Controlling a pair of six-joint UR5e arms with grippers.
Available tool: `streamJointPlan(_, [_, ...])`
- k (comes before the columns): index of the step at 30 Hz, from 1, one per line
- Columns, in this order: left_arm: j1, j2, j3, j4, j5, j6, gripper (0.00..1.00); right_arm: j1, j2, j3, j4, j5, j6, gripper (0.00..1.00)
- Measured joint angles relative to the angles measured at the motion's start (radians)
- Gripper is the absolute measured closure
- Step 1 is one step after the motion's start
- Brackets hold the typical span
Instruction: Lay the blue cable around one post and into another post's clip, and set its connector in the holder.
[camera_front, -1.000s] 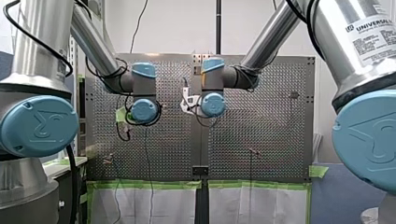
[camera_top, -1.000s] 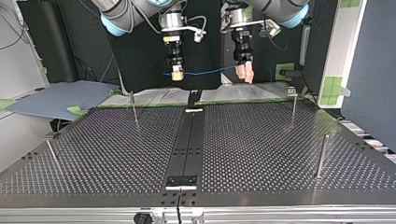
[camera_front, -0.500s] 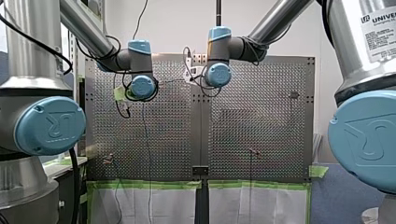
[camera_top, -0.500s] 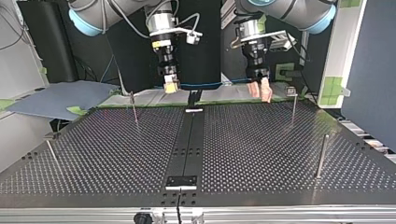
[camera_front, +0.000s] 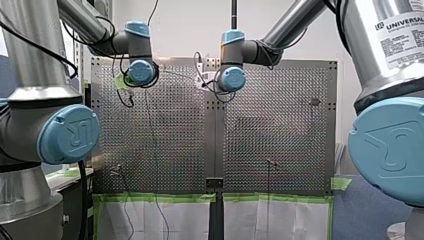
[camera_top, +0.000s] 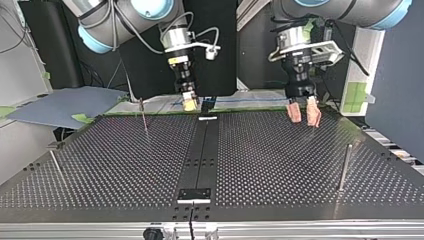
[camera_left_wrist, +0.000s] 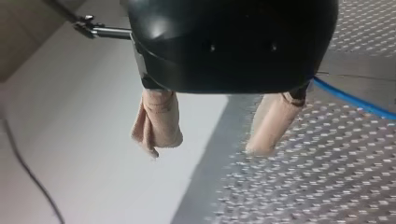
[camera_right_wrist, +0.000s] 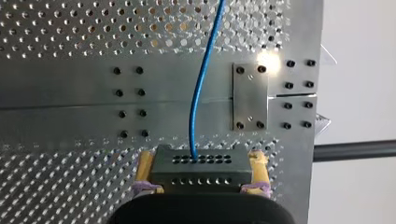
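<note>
The blue cable (camera_right_wrist: 196, 107) ends in a black connector (camera_right_wrist: 201, 171), a block with rows of small holes. My right gripper (camera_right_wrist: 201, 157) is clenched on that block, with one yellow-padded finger pressed to each of its short sides. From the top of the connector the cable runs straight ahead of the fingers, over the perforated bench (camera_right_wrist: 70, 107) and past a small screwed-down metal plate (camera_right_wrist: 250, 95) just beside it.

In the top view the cable (camera_top: 245, 99) stretches low along the far edge of the bench (camera_top: 250, 165), from my right gripper (camera_top: 189, 103) toward my left gripper (camera_top: 303, 114).

In the left wrist view, my left gripper (camera_left_wrist: 205, 147) has its beige fingers (camera_left_wrist: 159, 122) spread apart and released, with only bench and pale ground showing in the gap. The cable (camera_left_wrist: 355, 100) comes out from behind the black gripper body at the outer side of one finger, outside the gap. Whether it touches that finger cannot be told.

A thin post (camera_top: 144, 116) stands on the bench near my right gripper, and another post (camera_top: 345, 167) stands nearer the camera, well apart from both grippers.
</note>
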Motion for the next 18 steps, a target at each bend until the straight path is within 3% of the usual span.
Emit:
streamJointPlan(6, [0.06, 0.038, 0.025, -0.06, 0.06, -0.021, 0.0, 0.004, 0.008, -0.057, 0.019, -0.018, -0.004, 1.0])
streamJointPlan(18, [0.189, 0.047, 0.065, -0.17, 0.189, -0.073, 0.0, 0.025, 0.032, -0.151, 0.037, -0.051, -0.004, 1.0])
